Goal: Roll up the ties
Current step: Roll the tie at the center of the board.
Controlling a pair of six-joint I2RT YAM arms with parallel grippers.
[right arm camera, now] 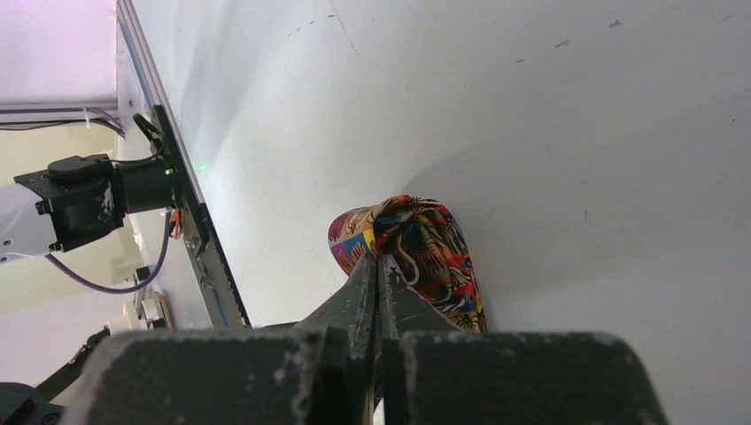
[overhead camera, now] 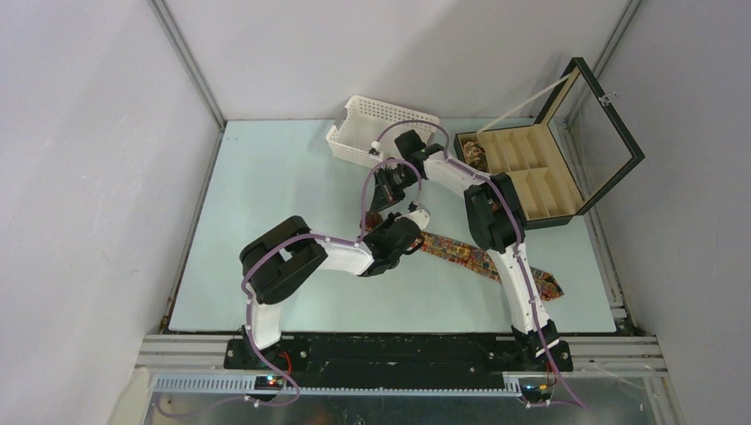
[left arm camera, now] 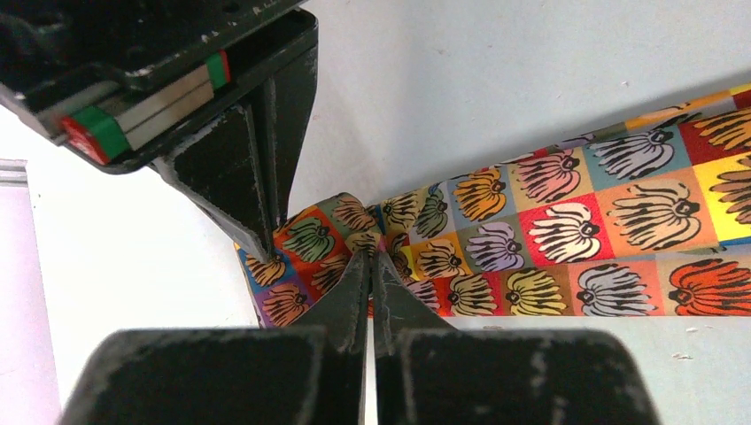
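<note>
**Patterned silk pinched between two grippers on a pale table**

Pale blue-green tabletop [overhead camera: 274, 212] fills a booth closed in by plain white walls [overhead camera: 89, 177], with an aluminium rail [overhead camera: 398, 341] along the near edge where both arms are bolted. At mid-table the left gripper [left arm camera: 370, 266] is closed, its fingertips nipping a pucker of fabric at the folded narrow end of a necktie [left arm camera: 567, 230] printed with flower squares in red, orange, yellow and purple. The right gripper [right arm camera: 379, 266] is closed too, its tips pressed to the same bunched end just left of the left gripper's tips. Whether cloth sits between them cannot be told.

From the left gripper the necktie runs flat to its right, passes under the right arm and ends near the table's right edge. Beyond both grippers, by the back wall, stands a white perforated basket [overhead camera: 354, 133]. To the right gripper's right a black compartmented box [overhead camera: 553, 217] stands with its glass lid raised, and a coiled tie [overhead camera: 476, 158] lies in its end compartment. A broad stretch of tabletop reaches from the left gripper's left to the wall.
</note>
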